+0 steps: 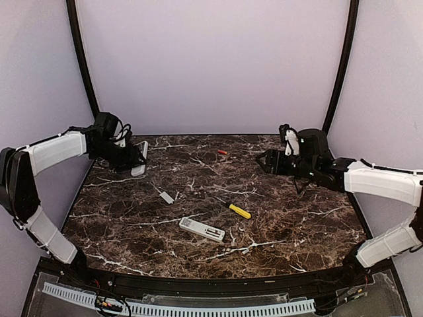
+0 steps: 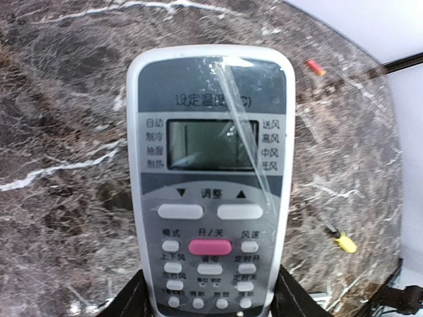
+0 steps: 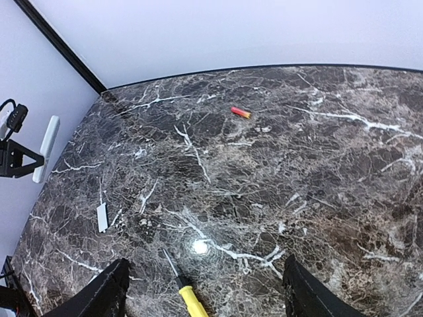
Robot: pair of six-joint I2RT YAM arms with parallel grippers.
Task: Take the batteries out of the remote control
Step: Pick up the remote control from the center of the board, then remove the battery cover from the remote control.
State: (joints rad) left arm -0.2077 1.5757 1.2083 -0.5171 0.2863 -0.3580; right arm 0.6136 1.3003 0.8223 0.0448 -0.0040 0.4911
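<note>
Left tool clenched on white remote, buttons facing wrist camera, upper left of top view. Right tool released, nothing between fingers, hovering at right. Red battery loose on bench, top centre. Second remote lower centre, screwdriver near it, cover plate left of centre.

Bright even light, glare spot on marble table, reflective streak across remote, fisheye-bent wrist-view edges
</note>
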